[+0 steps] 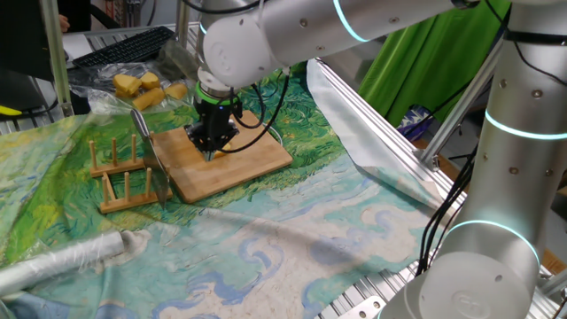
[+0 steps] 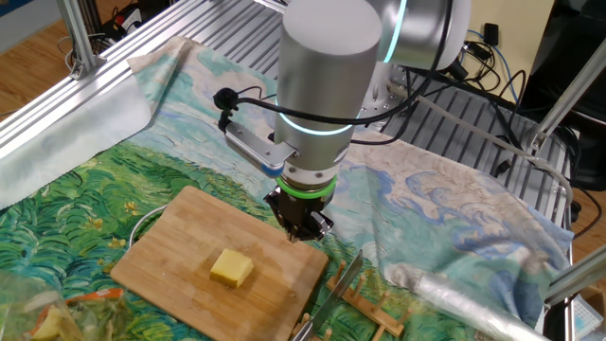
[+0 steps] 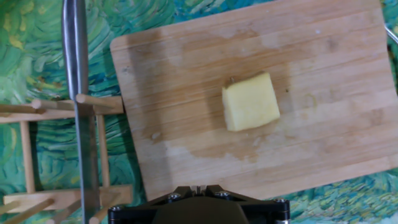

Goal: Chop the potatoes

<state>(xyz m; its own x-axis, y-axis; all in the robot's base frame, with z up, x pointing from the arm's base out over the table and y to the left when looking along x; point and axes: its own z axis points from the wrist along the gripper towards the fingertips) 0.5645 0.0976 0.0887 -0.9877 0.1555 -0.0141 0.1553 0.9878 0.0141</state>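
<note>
One pale-yellow blocky potato chunk [image 2: 232, 268] [image 3: 250, 101] lies near the middle of the bamboo cutting board [image 2: 180, 246] [image 3: 186, 74] [image 1: 257, 155]. My gripper [image 2: 301, 227] [image 1: 213, 143] points down over the board's edge nearest the wooden rack, a short way from the chunk and not touching it. Its jaws are shut with nothing between them, as the hand view shows at the bottom of the frame [image 3: 198, 187]. In the fixed view that faces the arm, the gripper leaves the chunk in plain sight.
A knife [image 3: 78, 93] [image 2: 331, 294] [image 1: 142, 133] rests in a wooden rack [image 3: 62, 155] [image 1: 124, 177] beside the board. More yellowish chunks [image 1: 146, 87] lie on plastic at the back. A foil roll [image 1: 62, 261] [image 2: 464, 298] lies on the painted cloth. Aluminium rails [image 1: 381, 133] border the table.
</note>
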